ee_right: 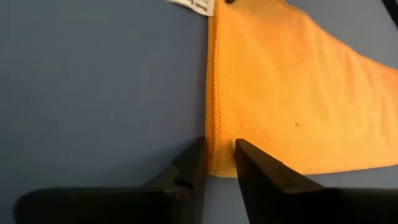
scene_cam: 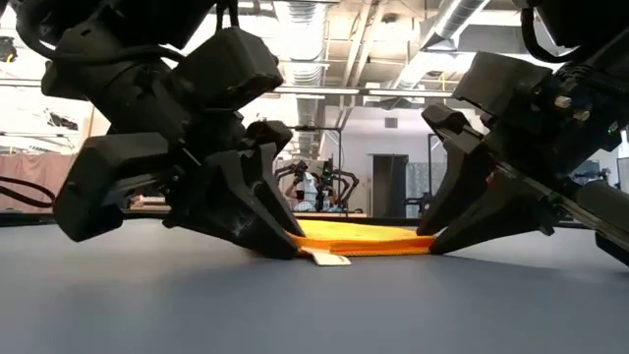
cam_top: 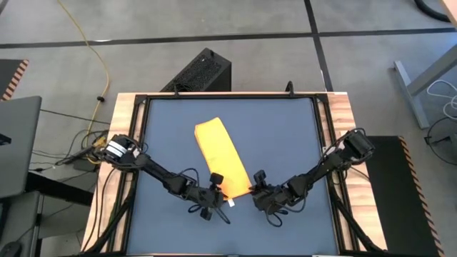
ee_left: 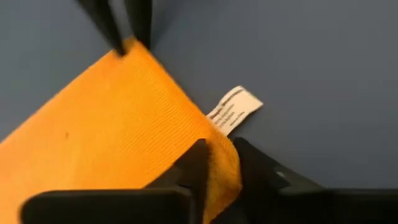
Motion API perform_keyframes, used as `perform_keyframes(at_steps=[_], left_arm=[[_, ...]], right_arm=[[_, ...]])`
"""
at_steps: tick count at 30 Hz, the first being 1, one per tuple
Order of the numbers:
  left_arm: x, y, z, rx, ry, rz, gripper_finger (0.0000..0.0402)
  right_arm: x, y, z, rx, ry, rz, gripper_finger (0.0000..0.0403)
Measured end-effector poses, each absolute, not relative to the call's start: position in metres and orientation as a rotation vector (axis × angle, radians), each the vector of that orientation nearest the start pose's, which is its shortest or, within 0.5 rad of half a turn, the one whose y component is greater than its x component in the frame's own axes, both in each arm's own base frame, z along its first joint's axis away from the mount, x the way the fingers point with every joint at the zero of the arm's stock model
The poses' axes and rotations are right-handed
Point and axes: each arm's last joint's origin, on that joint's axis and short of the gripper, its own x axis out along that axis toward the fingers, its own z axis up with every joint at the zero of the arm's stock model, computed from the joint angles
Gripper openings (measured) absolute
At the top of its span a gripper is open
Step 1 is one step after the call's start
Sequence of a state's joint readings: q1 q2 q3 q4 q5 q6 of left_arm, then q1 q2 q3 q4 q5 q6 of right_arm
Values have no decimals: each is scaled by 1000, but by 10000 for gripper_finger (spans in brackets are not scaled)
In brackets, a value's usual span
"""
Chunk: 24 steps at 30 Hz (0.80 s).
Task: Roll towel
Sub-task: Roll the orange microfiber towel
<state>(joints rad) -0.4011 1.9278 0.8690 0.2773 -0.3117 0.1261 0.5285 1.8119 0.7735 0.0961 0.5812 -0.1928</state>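
Both sets of jaws are closing on the near corners of the towel point(cam_top: 221, 158): left gripper point(ee_left: 216, 163) beside the white tag point(ee_left: 234, 109), right gripper point(ee_right: 219, 160) on the other corner. The ribbed, yellow-orange cloth lies folded long on the smooth grey-blue table point(cam_top: 285, 135), wood-edged, over concrete floor point(cam_top: 250, 21).

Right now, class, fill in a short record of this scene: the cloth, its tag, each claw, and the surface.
cloth: yellow-orange towel, folded into a long strip, lying flat and aslant
tag: small white tag at the near short edge
left claw: closing on one corner of that near edge
right claw: closing on the other corner of that edge
surface: dark blue table mat
rolling: not yet begun
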Motion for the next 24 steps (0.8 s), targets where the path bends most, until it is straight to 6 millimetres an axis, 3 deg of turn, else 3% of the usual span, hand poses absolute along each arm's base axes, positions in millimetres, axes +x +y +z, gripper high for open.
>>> perform_keyframes(at_steps=[3, 10, 17, 21, 24], left_arm=[[328, -130, 100, 335, 742, -109, 12], [335, -133, 113, 232, 755, -148, 1], [330, -140, 140, 40, 732, -277, 0], [324, -155, 140, -63, 757, -365, 0], [318, -167, 137, -93, 770, -382, 0]], right_arm=[[276, 143, 107, -619, 821, 0, 72], [278, 151, 116, -483, 815, -24, 12], [294, 169, 143, -166, 903, 40, 22], [305, 174, 157, 81, 945, 116, 22], [308, 178, 162, 169, 939, 155, 27]])
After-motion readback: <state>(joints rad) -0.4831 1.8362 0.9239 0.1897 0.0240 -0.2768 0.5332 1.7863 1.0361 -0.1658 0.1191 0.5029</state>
